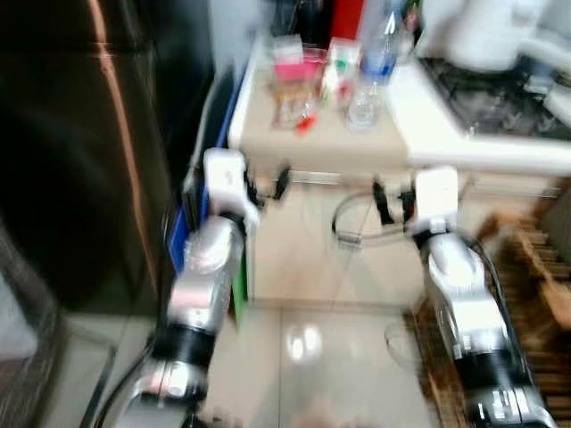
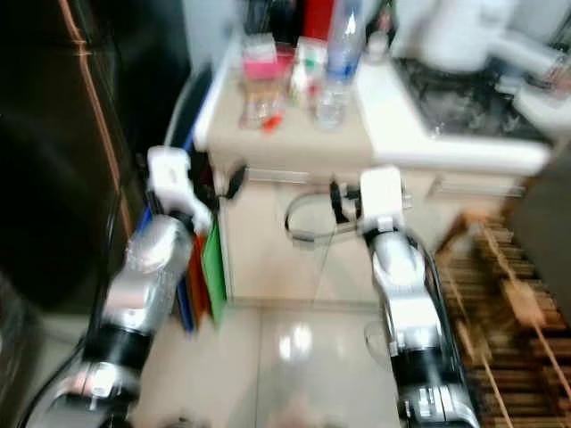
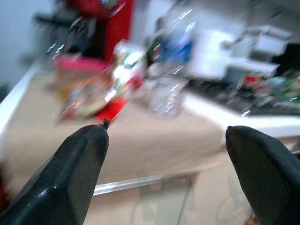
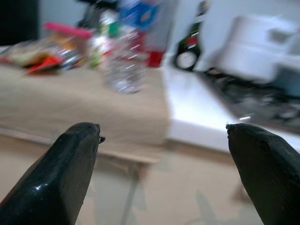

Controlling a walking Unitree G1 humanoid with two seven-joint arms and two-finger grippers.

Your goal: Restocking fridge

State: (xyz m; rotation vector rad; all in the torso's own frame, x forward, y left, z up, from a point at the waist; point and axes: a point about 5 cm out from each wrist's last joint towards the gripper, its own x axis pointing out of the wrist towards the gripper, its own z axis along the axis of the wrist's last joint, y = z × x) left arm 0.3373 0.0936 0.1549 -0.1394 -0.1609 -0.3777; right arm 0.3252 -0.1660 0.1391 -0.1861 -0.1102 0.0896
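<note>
Ahead of you a beige tabletop (image 1: 312,134) carries a blurred cluster of groceries: a clear water bottle (image 1: 373,67) with a blue label, a pink-lidded container (image 1: 299,61), a small white-and-green carton (image 1: 339,71), and a crinkly snack packet (image 1: 293,107) with a red corner. Behind them stands something tall and red (image 1: 346,18). To the right, a white surface holds a gas hob (image 1: 495,98) and a white appliance (image 1: 491,31). The dark fridge (image 1: 80,152) rises on your left, its door closed (a thin copper-coloured reflection runs down it). Blue and green flat items (image 2: 201,267) are wedged upright between fridge and cabinet. A wooden slatted rack (image 2: 508,303) stands on the floor at right.

Both silver arms reach forward with the hands slightly above tabletop height. The left hand (image 3: 166,159) has its black fingers spread wide, holding nothing, aimed toward the groceries. The right hand (image 4: 164,164) is likewise spread and empty, facing the bottle and hob.
</note>
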